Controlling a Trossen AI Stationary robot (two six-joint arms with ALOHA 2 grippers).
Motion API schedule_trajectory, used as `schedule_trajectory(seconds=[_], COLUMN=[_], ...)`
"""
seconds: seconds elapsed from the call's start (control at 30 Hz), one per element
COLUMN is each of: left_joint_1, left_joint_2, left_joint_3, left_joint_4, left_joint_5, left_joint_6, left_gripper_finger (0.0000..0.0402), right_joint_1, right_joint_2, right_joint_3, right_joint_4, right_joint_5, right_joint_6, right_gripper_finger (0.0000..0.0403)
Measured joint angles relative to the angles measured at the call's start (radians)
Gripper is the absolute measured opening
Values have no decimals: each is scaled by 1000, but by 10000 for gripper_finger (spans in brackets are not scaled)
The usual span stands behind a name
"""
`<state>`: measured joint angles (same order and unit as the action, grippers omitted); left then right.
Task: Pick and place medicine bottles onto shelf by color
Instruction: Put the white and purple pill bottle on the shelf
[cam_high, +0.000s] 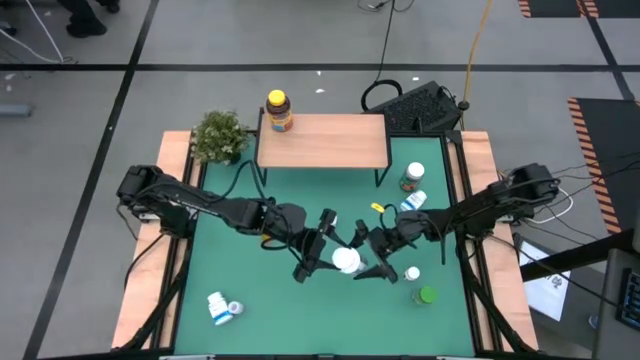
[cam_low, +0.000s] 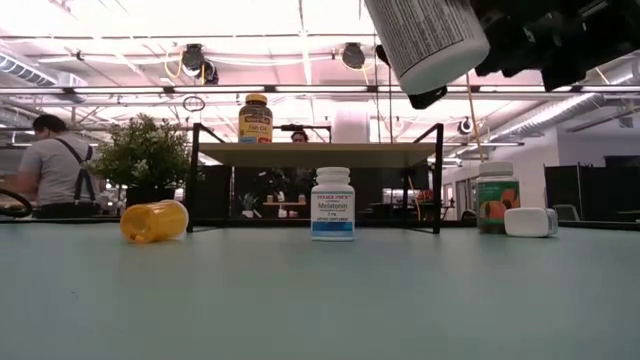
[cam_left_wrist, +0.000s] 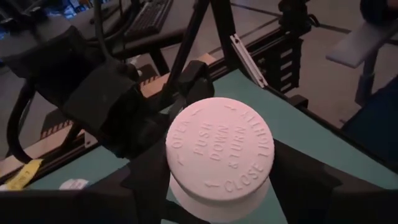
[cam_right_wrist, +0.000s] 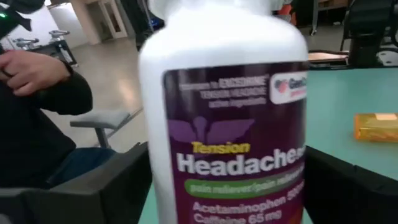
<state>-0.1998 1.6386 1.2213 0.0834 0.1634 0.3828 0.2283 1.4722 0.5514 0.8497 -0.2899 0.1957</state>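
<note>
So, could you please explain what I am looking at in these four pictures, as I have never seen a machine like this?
This is a robot with two dark arms at a green table, each ending in a two-finger pincer. One picture looks straight down from above, one looks level across the table top, and two come from cameras on the wrists. The arms meet mid-table. The right pincer holds a white bottle up in the air; its wrist view shows the headache-tablet label. The left pincer is right at the cap end; whether it grips too, I cannot tell. At the back stands a small wooden shelf with one amber bottle on it, beside a potted plant. The other bottles stand or lie on the table, most on the right side.
</note>
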Motion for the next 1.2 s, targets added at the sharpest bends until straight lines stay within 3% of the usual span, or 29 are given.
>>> schedule_trajectory(seconds=[0.17, 0.27, 0.4, 0.53, 0.7, 0.83, 0.97, 1.1, 1.2], left_joint_1=[8, 9, 10, 10, 11, 6, -3, 0, -1], left_joint_2=[0, 0, 0, -11, -11, -11, 6, 49, 88], left_joint_3=[0, 0, 0, 0, 0, 0, 0, 0, 0], left_joint_4=[7, 23, 20, 14, 11, 32, 74, 184, 267], left_joint_5=[0, -44, -109, -199, -284, -394, -533, -568, -627], left_joint_6=[-49, -109, -169, -244, -322, -395, -445, -461, -465], left_gripper_finger=[261, 291, 327, 349, 348, 338, 327, 318, 313], right_joint_1=[0, 8, 46, 112, 185, 217, 224, 223, 223], right_joint_2=[-3, -5, -5, -4, -4, -5, -5, -6, -6], right_joint_3=[0, 0, -9, -12, -12, -13, -13, -13, -13], right_joint_4=[1, -4, -13, -21, 7, 43, 63, 64, 62], right_joint_5=[21, 102, 322, 610, 1010, 1251, 1376, 1476, 1489], right_joint_6=[-31, -72, -157, -260, -364, -408, -407, -402, -401], right_gripper_finger=[277, 258, 255, 255, 256, 256, 256, 256, 256])
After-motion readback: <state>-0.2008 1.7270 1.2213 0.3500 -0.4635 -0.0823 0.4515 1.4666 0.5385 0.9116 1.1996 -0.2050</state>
